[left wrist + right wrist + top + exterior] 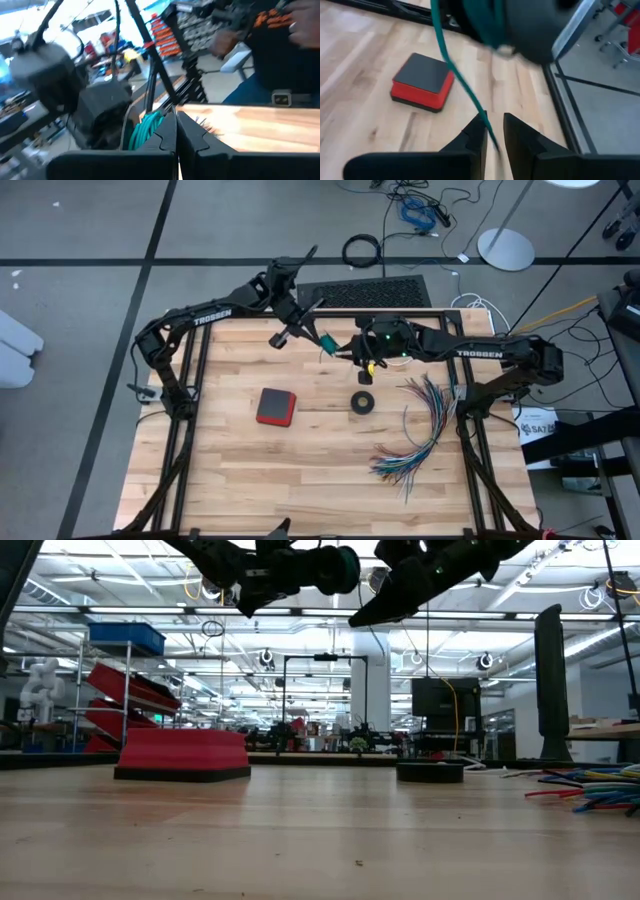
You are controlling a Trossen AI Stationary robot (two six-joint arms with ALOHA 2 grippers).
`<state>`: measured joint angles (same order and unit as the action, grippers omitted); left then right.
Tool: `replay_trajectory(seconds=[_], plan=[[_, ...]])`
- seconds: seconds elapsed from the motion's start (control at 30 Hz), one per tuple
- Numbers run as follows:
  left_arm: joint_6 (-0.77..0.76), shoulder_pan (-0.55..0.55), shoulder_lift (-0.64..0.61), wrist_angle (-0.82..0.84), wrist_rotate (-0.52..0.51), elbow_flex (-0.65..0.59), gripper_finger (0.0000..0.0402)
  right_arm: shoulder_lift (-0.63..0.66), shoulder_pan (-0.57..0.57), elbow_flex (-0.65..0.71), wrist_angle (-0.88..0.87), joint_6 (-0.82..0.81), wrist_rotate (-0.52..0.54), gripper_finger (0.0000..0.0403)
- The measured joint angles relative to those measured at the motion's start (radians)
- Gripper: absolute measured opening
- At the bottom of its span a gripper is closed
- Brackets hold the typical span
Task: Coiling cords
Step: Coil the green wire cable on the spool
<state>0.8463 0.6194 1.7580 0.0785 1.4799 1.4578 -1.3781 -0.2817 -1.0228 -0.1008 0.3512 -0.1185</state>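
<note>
Right wrist view: teal cord (462, 82) hangs limp, light.
Right gripper (493, 131) jaws narrowly parted around it; left gripper (176, 131) clamped. Grip near the coil.

teal-green cord (462, 85), bunched loops up top, one strand hanging taut above table

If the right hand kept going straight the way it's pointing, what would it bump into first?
Probably the teal-green cord, which runs between its slightly parted fingers; the right hand points along it. Beyond that, likely the left hand holding the bundle, though depth is unclear.
</note>
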Motion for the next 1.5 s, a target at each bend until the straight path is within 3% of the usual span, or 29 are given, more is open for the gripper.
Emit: replay_trajectory(seconds=[0.2,0.33,0.73,0.97,1.27,1.5], plan=[[-0.002,0.000,0.000,0.012,0.075,0.000,0.0000,0.000,0.000,0.076,0.105,0.001,-0.032,0.0050],[-0.002,-0.005,0.000,0.018,0.091,0.000,0.0000,0.000,-0.001,0.119,0.193,0.013,-0.118,0.0048],[-0.002,-0.042,0.002,0.020,0.091,-0.001,0.0000,0.000,-0.066,0.158,0.259,0.035,-0.509,0.0048],[-0.002,-0.068,0.002,0.017,0.091,-0.001,0.0000,0.000,-0.112,0.158,0.255,0.038,-0.670,0.0048],[-0.001,-0.073,0.002,0.014,0.091,-0.001,0.0000,-0.006,-0.119,0.158,0.232,0.038,-0.703,0.0045],[0.006,-0.093,0.003,0.008,0.091,-0.001,0.0000,-0.063,-0.107,0.158,0.276,0.052,-0.700,0.0005]])
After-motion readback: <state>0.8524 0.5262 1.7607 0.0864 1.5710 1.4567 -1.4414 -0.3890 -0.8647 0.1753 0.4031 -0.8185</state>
